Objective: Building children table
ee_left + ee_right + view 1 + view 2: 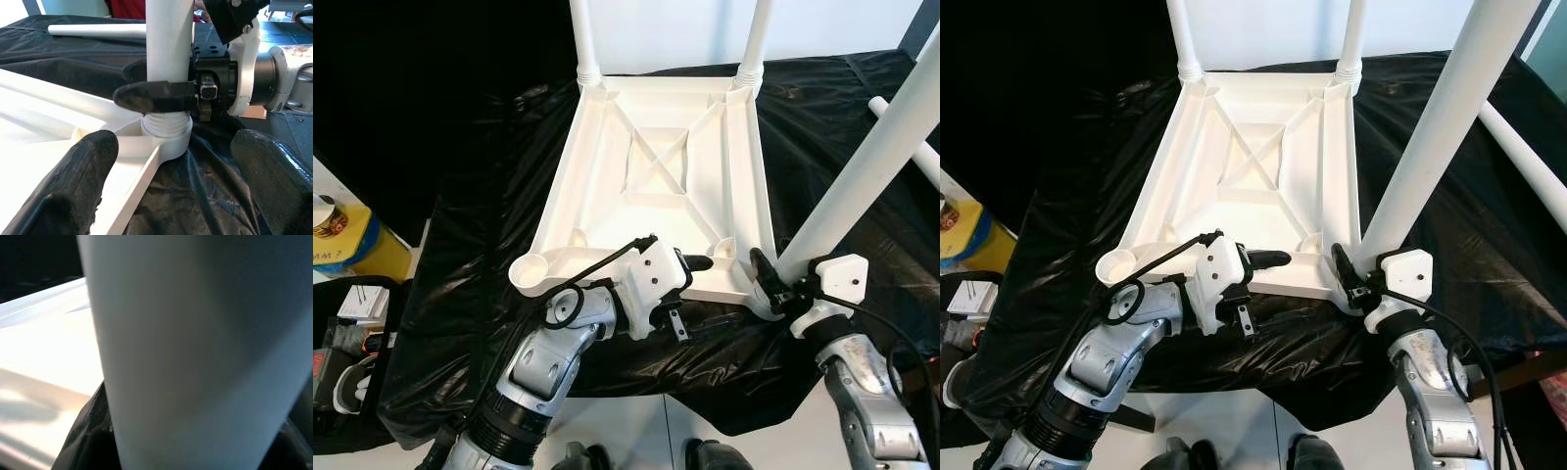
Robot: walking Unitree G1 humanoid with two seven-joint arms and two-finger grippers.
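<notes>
White tabletop (656,166) upside down on black plastic sheet (470,255), ribbed underside up w/ X-brace in centre panel. Two white legs (583,39) already standing in the far corner sockets. Near-left corner socket (536,268) a round open cup — nothing in it. Near-right corner socket (166,142) holding third leg (862,166), threaded end seated in the collar, shaft tilted up and away to the right. Fourth loose leg (95,31) lying flat on the sheet beyond that corner, apart from the tabletop.

Right gripper (771,284) clamped round third leg just above the socket; one black finger (154,96) wrapped across the near face of the tube, wrist body right behind it. Right wrist view: mostly white tube up close, tabletop pale behind.

Left gripper (700,262) hovering over near edge of tabletop, between the two near corners, pointing toward the seated leg — fingers (73,188) spread wide, gripping nothing, one over the tabletop rim, the other over the sheet.

Off to the left on the floor: yellow container (347,240), contents not visible, plus a small dark bag (342,352) w/ odds and ends, too small to tell.
</notes>
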